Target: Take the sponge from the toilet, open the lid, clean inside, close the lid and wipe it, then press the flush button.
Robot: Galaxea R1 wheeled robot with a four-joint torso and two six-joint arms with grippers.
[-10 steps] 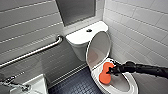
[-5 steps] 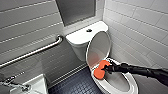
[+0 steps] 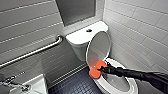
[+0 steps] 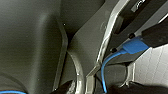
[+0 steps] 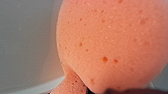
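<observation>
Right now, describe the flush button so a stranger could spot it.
Find the white toilet in the corner, lid raised, tank behind. The flush button is the small dark circle centred on the tank top, the only dark mark there.

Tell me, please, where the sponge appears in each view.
Head view: the sponge, low centre, in the right gripper at the rim of the toilet.
Right wrist view: the sponge looms close up.
Left wrist view: robot parts and a blue cable.
Shared landmark: the white toilet beside the sponge, head and right wrist views.
</observation>
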